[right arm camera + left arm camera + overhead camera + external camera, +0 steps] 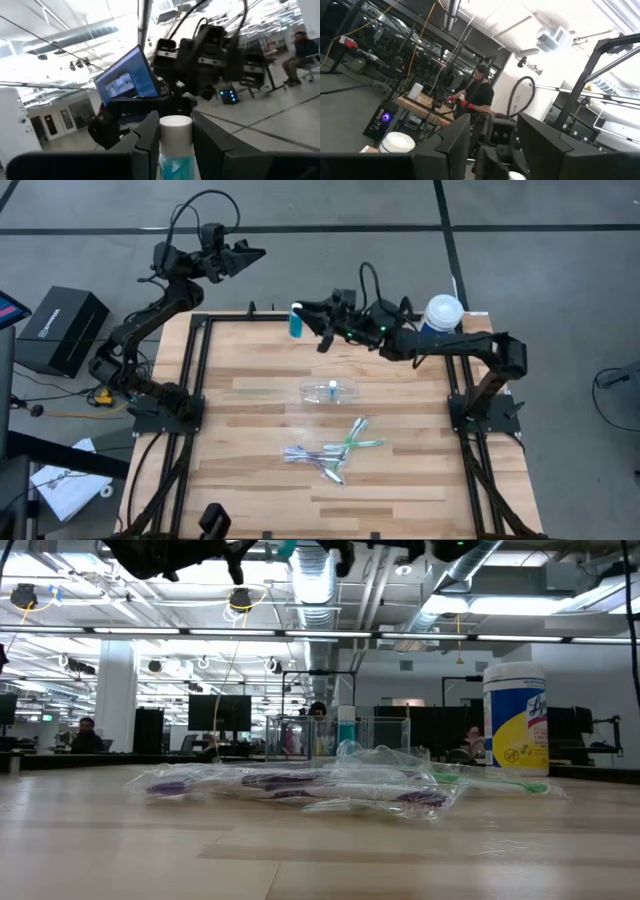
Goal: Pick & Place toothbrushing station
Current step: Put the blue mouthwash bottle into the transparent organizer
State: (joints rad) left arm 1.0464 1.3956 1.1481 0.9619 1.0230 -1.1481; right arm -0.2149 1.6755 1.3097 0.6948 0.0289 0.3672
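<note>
My right gripper [305,320] is up over the table's far edge, shut on a small blue tube [296,323] with a white cap [175,125]. The clear plastic box-shaped holder stands upright at mid table. Nearer the front, several green and purple-white toothbrushes [335,450] lie in a loose heap in clear wrappers [300,785]. My left gripper [248,253] is raised beyond the table's far left corner, pointing toward the right arm. Its fingers [450,147] stand apart with nothing between them. My right gripper pinches the tube by its white cap [175,162] between its two fingers [148,135]. The fingers come roughly level from the table's right. The tube stands about upright, cap on top, lifted clear of the table.
A white-lidded yellow-and-blue canister [443,313] stands at the far right, close under the right arm [515,720]. Black frame rails [195,380] run along both sides of the table. A black box [65,330] sits on the floor to the left. A person [480,95] works at a bench beyond.
</note>
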